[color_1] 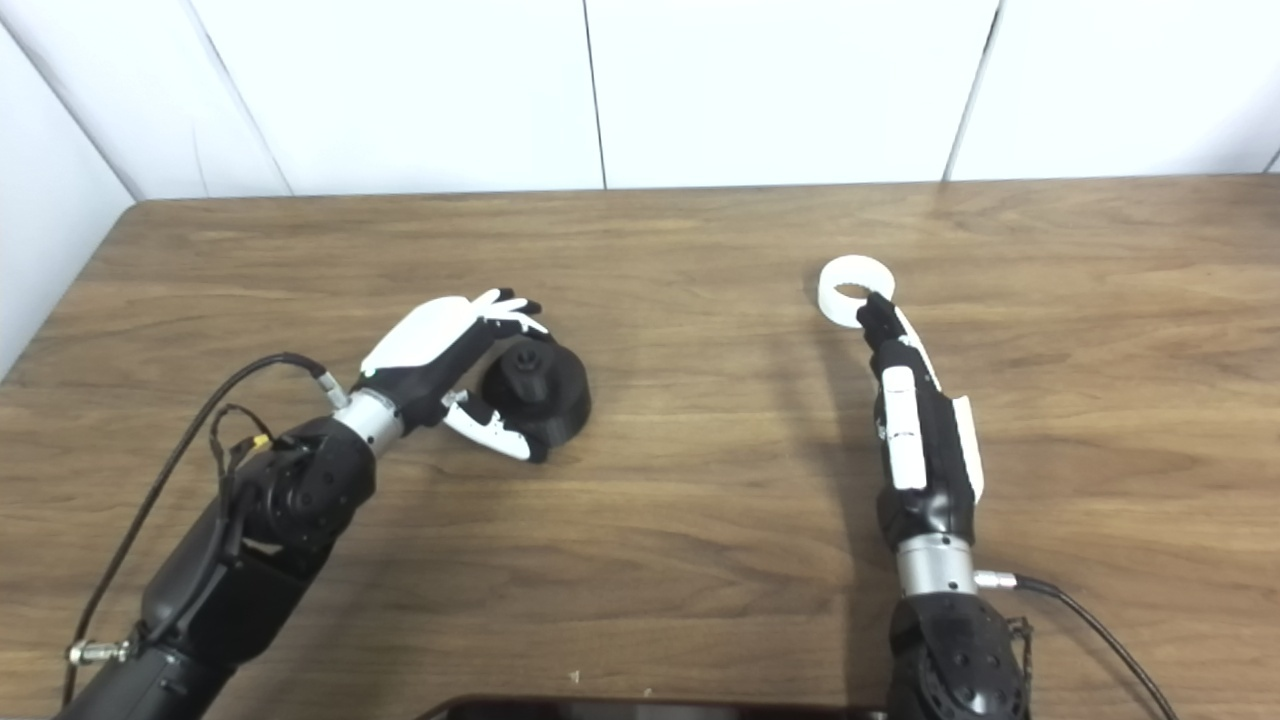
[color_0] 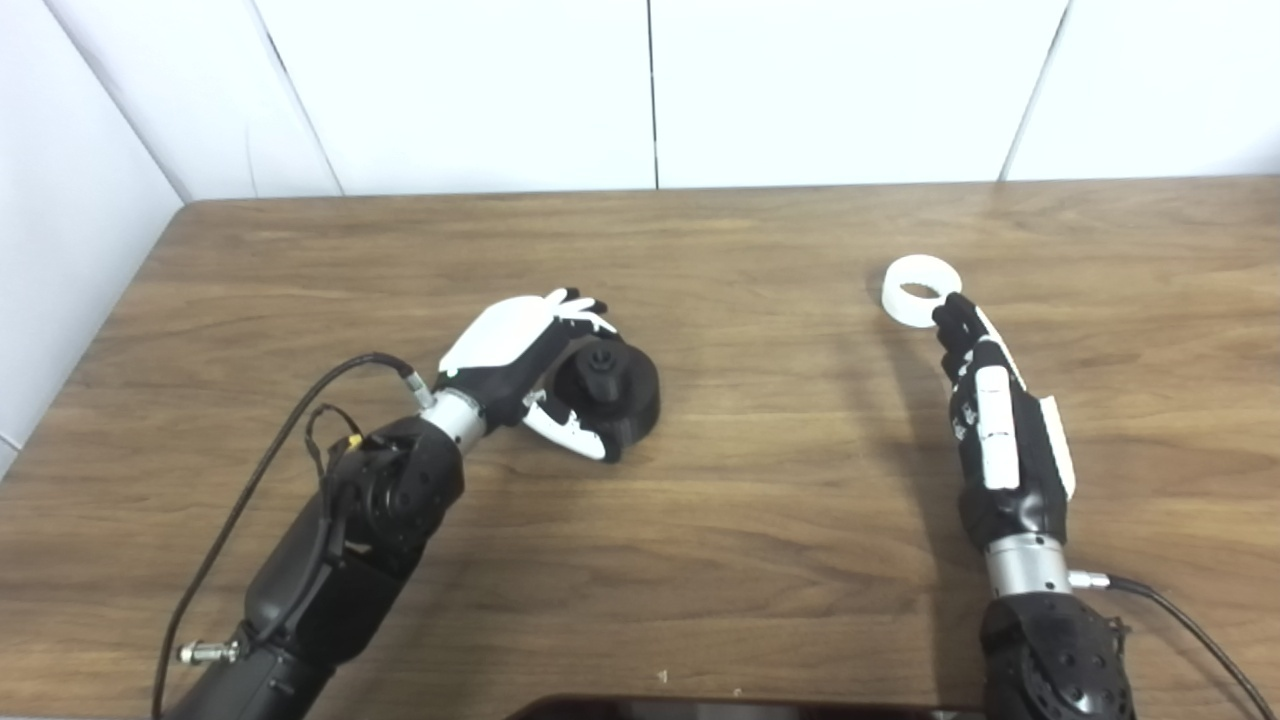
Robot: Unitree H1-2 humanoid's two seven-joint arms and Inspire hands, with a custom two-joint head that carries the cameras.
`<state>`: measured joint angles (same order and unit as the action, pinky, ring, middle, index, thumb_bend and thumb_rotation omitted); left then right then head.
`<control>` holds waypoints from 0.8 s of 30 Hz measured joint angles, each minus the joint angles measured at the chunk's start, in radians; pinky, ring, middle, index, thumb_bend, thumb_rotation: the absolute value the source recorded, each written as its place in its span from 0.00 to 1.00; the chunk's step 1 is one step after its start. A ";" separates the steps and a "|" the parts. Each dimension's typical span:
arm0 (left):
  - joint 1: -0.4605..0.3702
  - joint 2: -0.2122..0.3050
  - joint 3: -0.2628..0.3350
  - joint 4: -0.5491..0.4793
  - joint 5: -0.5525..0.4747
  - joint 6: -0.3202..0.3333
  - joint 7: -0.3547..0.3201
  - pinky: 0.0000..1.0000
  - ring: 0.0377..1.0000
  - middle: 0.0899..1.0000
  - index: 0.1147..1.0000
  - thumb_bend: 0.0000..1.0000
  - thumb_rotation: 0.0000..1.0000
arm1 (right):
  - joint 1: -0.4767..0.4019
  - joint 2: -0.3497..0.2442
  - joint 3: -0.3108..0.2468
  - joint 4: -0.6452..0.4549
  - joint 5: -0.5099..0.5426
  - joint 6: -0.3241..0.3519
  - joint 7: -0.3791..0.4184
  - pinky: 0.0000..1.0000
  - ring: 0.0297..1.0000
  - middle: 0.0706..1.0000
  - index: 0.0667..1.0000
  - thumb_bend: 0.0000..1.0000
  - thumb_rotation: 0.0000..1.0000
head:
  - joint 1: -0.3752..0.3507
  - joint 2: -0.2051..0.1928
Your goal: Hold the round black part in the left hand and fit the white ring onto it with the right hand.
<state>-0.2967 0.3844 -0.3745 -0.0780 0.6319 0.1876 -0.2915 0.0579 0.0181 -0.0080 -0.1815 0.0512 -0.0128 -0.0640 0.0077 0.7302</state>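
Left hand (color_0: 520, 355): fingers and thumb open around the round black plastic part with a central knob (color_0: 612, 388), which rests on the wooden worktop (color_0: 760, 480). Right hand (color_0: 985, 410): fingers extended, nothing gripped; fingertips held well above the table, short of the white plastic ring (color_0: 920, 288), lying flat just ahead of it

A wooden table (color_0: 760, 560) with brown grain fills most of the view, its far edge running straight across at twelve o'clock. Behind it rises a white panelled wall (color_0: 820, 90), split by thin vertical seams. At nine o'clock another white wall (color_0: 60, 230) flanks the table's left edge. Light falls evenly, with soft shadows.
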 measured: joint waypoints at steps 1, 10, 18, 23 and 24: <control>0.002 -0.004 -0.003 -0.003 0.000 0.000 -0.001 0.93 1.00 0.93 0.57 0.85 0.21 | 0.000 0.000 0.001 0.000 0.000 0.000 -0.001 1.00 0.95 0.90 0.90 0.49 0.94 | -0.002 0.000; 0.014 -0.016 -0.039 -0.029 0.006 -0.020 -0.002 0.96 1.00 0.93 0.57 0.86 0.24 | 0.001 0.000 0.003 0.000 -0.003 0.001 -0.003 1.00 0.96 0.90 0.90 0.49 0.94 | 0.000 0.003; 0.040 -0.031 -0.071 -0.063 0.030 -0.051 -0.002 0.99 1.00 0.93 0.56 0.87 0.23 | 0.000 0.000 0.004 -0.002 -0.005 0.018 -0.005 1.00 0.97 0.90 0.90 0.50 0.93 | -0.003 0.005; 0.047 -0.037 -0.085 -0.070 0.054 -0.076 0.003 0.98 1.00 0.92 0.56 0.89 0.23 | 0.001 0.000 0.006 -0.002 -0.006 0.024 -0.003 1.00 0.98 0.91 0.91 0.51 0.94 | -0.005 0.005; 0.047 -0.038 -0.085 -0.071 0.058 -0.076 0.003 0.98 1.00 0.92 0.56 0.90 0.23 | 0.000 0.000 0.006 -0.002 -0.007 0.025 -0.003 1.00 0.98 0.91 0.91 0.51 0.94 | -0.005 0.005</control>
<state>-0.2492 0.3468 -0.4599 -0.1493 0.6902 0.1117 -0.2882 0.0584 0.0180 -0.0022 -0.1831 0.0447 0.0126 -0.0667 0.0031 0.7348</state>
